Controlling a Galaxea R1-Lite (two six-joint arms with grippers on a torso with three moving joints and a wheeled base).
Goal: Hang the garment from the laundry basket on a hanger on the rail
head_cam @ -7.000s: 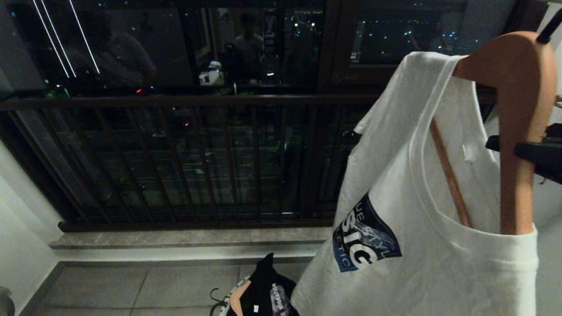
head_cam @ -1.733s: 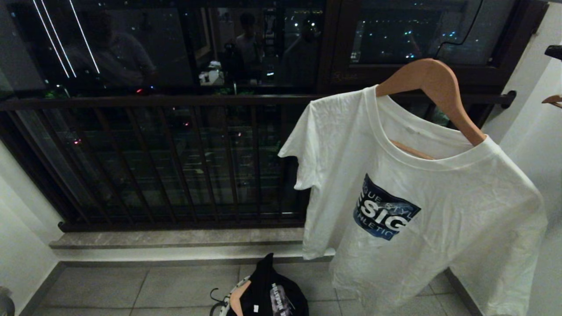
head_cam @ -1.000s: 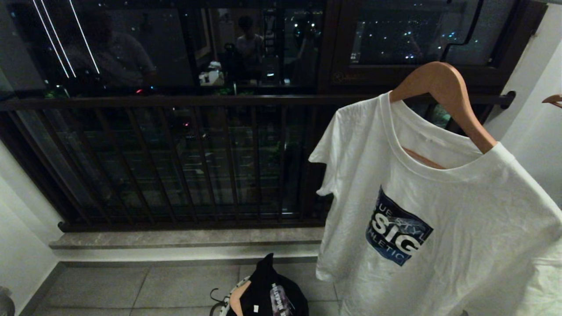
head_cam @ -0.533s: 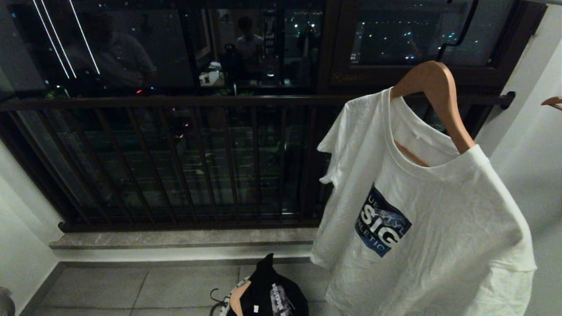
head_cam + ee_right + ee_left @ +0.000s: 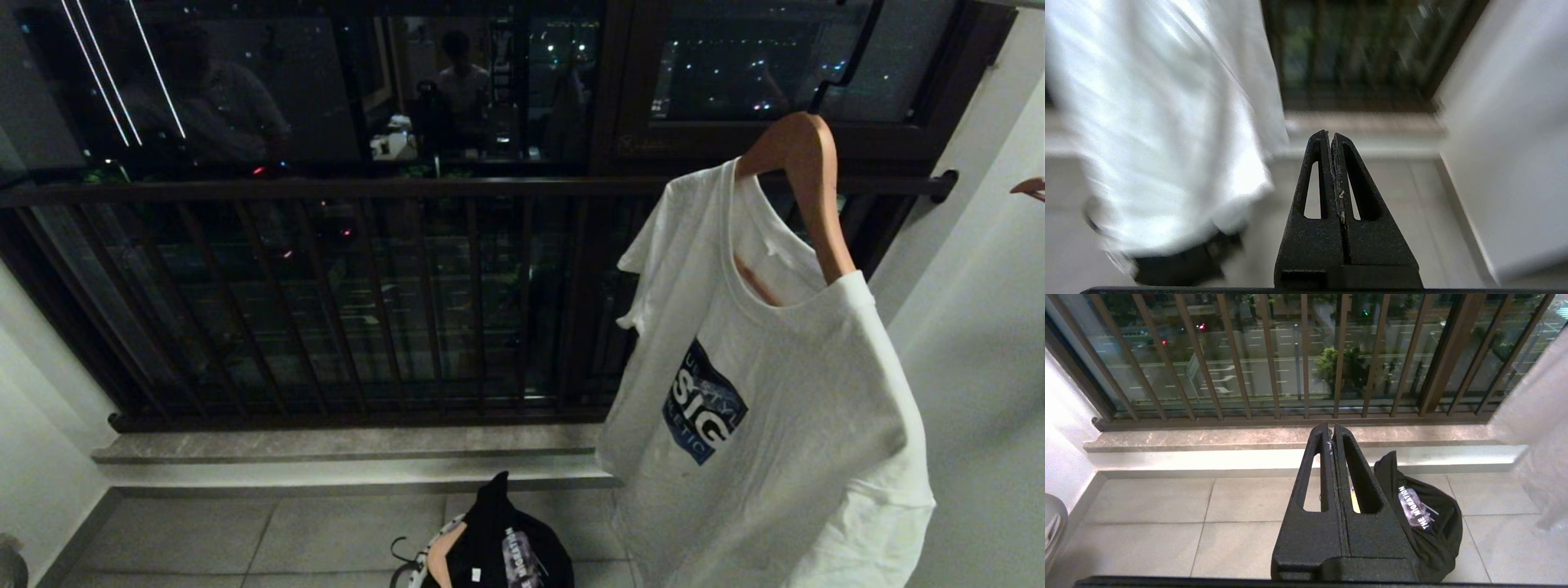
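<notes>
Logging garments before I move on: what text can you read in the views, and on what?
"SIG", large, on the blue print of the white T-shirt; the smaller lines around it are too cut off to read.
"THE MIGRATION" on the black garment in the laundry basket.
Nothing else legible.

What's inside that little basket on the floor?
The basket holds a black garment with white lettering, heaped above the rim, and a wooden hanger pokes out beside it. Anything beneath the garment is covered.
</notes>
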